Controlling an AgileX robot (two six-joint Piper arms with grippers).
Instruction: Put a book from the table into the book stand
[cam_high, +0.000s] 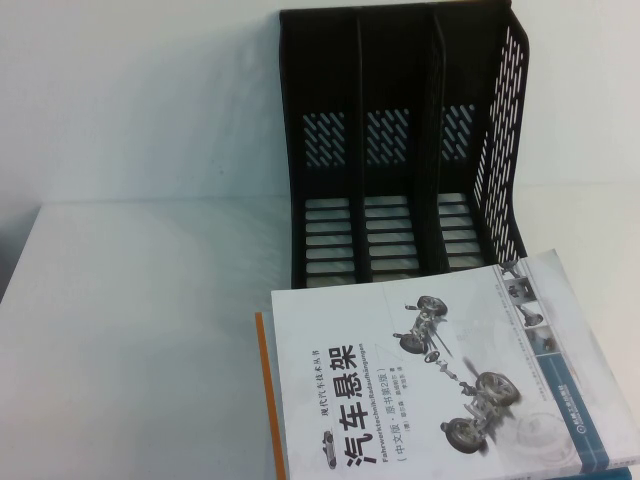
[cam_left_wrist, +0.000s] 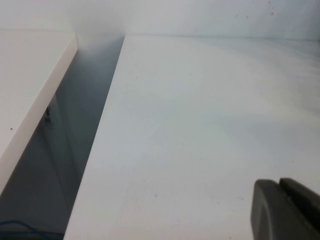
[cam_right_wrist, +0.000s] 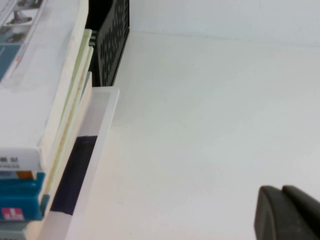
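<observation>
A: High view first: white surface (cam_high: 140, 330), black three-slot book stand (cam_high: 405, 150) upright at the back, every slot bare. Book (cam_high: 440, 380) with the car-suspension cover flat atop a stack, just in front of the stand.

B: Tools?

A: Absent from the high view. Left tool (cam_left_wrist: 287, 210) low over bare surface, well apart from the book; right tool (cam_right_wrist: 287, 212) beside the stack. Fingers together on both, clamping nothing.

B: Step?

A: Likely pre-grasp, nothing lifted. Next: open right tool, pinch book's free edge, raise, turn upright, slide into a slot.
</observation>
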